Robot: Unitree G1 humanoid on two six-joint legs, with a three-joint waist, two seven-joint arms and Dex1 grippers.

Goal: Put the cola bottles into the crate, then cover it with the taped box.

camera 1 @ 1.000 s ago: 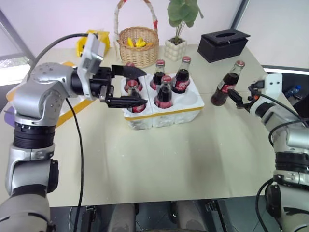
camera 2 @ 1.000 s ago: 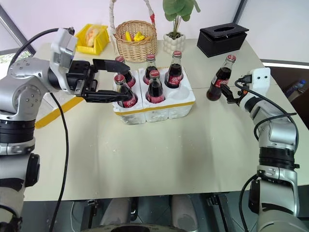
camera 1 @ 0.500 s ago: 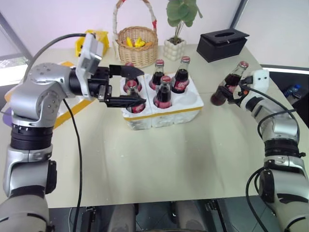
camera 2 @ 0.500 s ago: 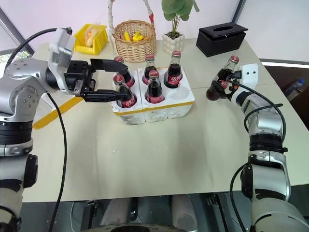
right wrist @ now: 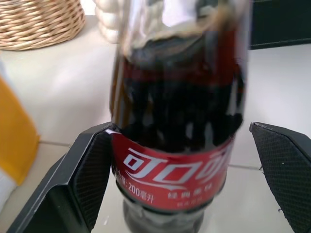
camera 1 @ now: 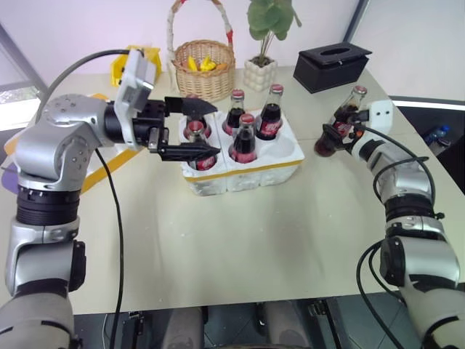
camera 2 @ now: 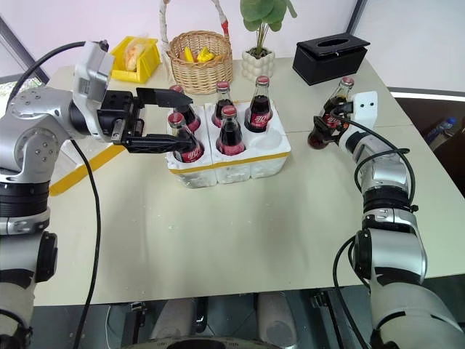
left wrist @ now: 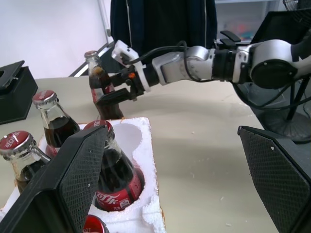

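Both head eyes are looking down from above over the table (camera 1: 240,240), sharing nearly the same scene. The left wrist cam is sitting above bottle height beside the crate (left wrist: 141,160), facing across toward the right arm and the lone bottle (left wrist: 99,87). The right wrist cam is looking level, really close up on that same bottle (right wrist: 177,131).
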